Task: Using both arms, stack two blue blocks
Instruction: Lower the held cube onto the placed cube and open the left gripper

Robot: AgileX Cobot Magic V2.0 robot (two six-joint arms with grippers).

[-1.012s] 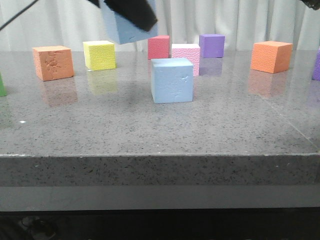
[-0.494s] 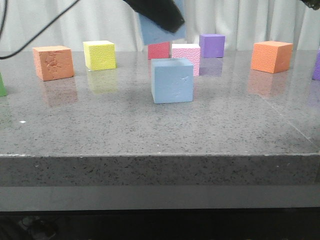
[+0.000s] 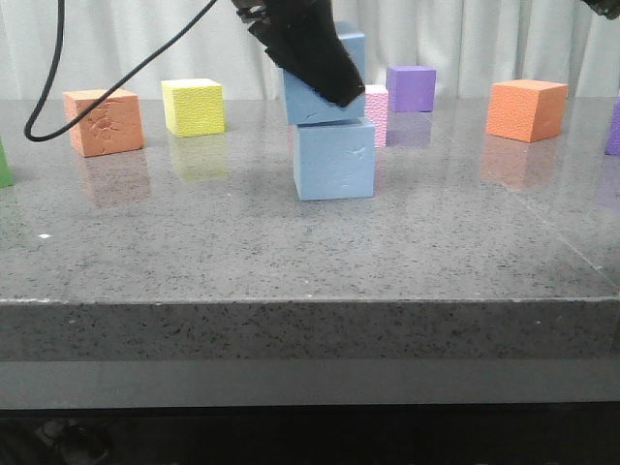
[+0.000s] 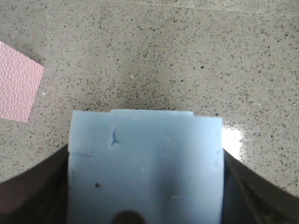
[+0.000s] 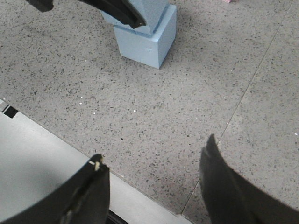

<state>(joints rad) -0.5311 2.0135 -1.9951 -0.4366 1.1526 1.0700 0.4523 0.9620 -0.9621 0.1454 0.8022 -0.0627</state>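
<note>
No writing, label, brand or number can be read anywhere — cubes and table are unmarked.

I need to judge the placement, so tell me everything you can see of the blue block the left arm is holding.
The held blue block is a light sky-blue foam cube with small nicks on its face. The left tool is clamped on it. It is tilted slightly, resting on or just above the lower blue block, roughly over it but offset to the left. The pink cube stands behind.

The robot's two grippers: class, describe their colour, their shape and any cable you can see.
The left gripper is black, with broad fingers tapering to points; a thin black cable loops behind it. The right gripper has two dark, curved, claw-like fingers, one with a small pale mark at its tip.
</note>
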